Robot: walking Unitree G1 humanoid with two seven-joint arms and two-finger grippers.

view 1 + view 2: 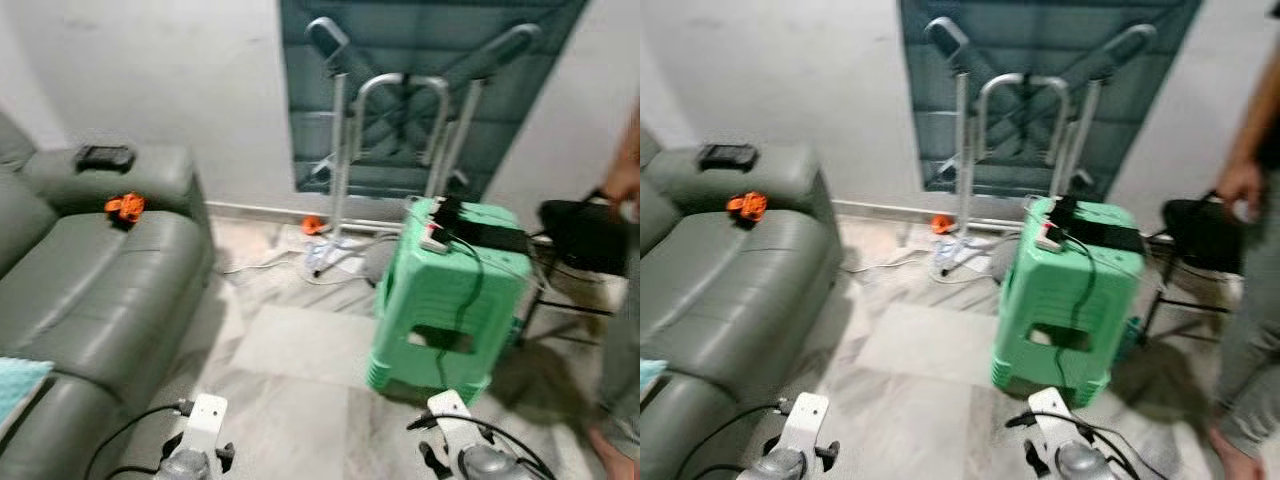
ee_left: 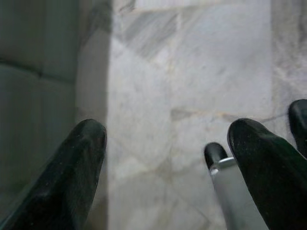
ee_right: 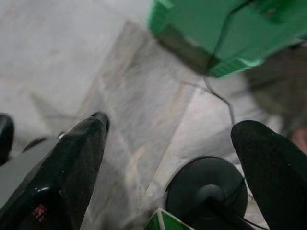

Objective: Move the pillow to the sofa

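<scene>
A corner of a light teal pillow (image 1: 16,384) lies on the seat of the grey-green sofa (image 1: 95,290) at the far left edge of the head views. Both arms hang low in front of me, their wrists at the bottom edge. In the left wrist view my left gripper (image 2: 168,158) is open over the marble floor, with the sofa's side close by and nothing between its fingers (image 2: 72,172). My right gripper (image 3: 168,148) is open too, above the floor near the green stool (image 3: 216,28), and holds nothing.
A green plastic stool (image 1: 445,300) with a power strip and cables stands at centre right. A metal frame (image 1: 400,130) leans on the back wall. A person (image 1: 625,250) stands at the right by a black folding chair. An orange toy (image 1: 124,207) lies on the sofa.
</scene>
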